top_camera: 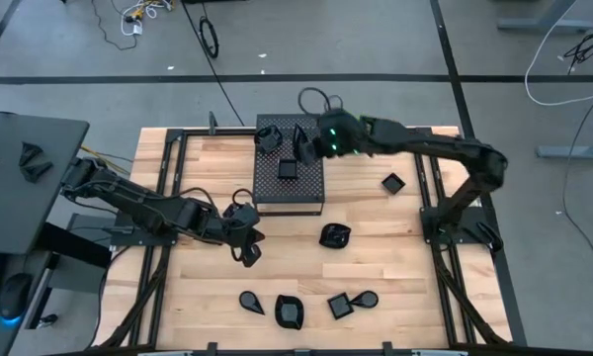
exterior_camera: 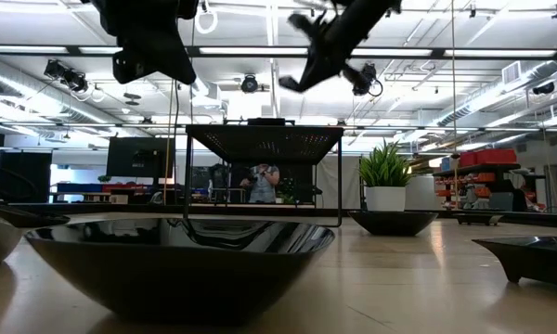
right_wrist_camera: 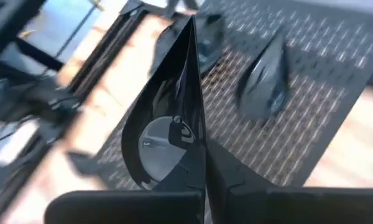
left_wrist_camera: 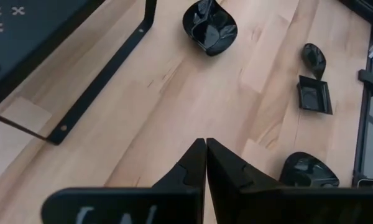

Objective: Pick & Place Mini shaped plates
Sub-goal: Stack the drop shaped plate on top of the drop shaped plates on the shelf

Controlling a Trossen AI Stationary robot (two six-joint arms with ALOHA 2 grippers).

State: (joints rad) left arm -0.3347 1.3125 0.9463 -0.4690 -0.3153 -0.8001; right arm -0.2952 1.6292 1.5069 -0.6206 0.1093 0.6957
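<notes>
My right gripper hangs over the black perforated box, shut on a glossy black teardrop plate. Other mini plates lie on the box top. More plates rest on the wooden table: a rounded one, a square one and several near the front edge. My left gripper is shut on nothing, above bare wood left of the box's near corner. My right gripper pinches the teardrop plate's rim at its rounded end between its two fingers. The plate stands on edge along the fingers, its pointed tip away from the wrist, lifted clear above the box top.
The box stands raised on thin legs at the table's far middle. A black metal frame borders the table's sides. A potted plant stands beyond the table. Bare wood lies between the box and the front row of plates.
</notes>
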